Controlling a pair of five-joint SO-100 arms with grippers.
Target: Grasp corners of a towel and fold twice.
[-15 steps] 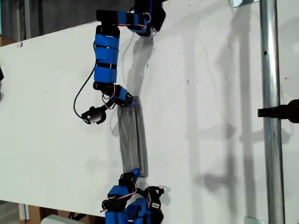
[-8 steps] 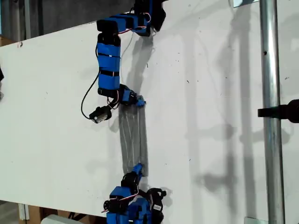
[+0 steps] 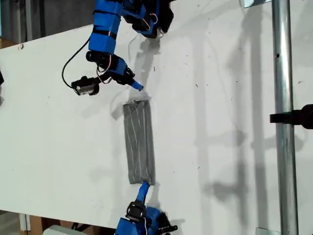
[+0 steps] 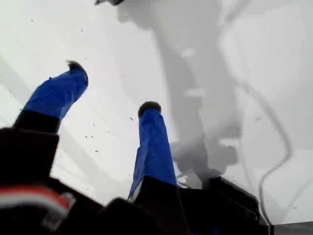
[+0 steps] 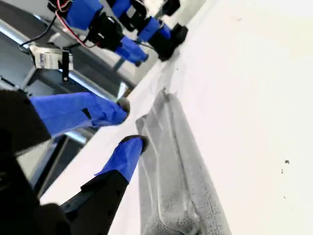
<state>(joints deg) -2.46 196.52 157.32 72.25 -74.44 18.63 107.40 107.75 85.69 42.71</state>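
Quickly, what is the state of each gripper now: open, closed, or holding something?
My first gripper: open, holding nothing, only bare table beneath it.
My second gripper: open, holding nothing, beside the end of the towel.

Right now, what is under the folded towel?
The towel lies as a narrow folded strip flat on the white table. Only bare tabletop shows around its edges; its lower layers and anything beneath them are covered. Neither end effector touches it.

White tabletop crossed by soft shadows, vertical metal pole, dark room behind
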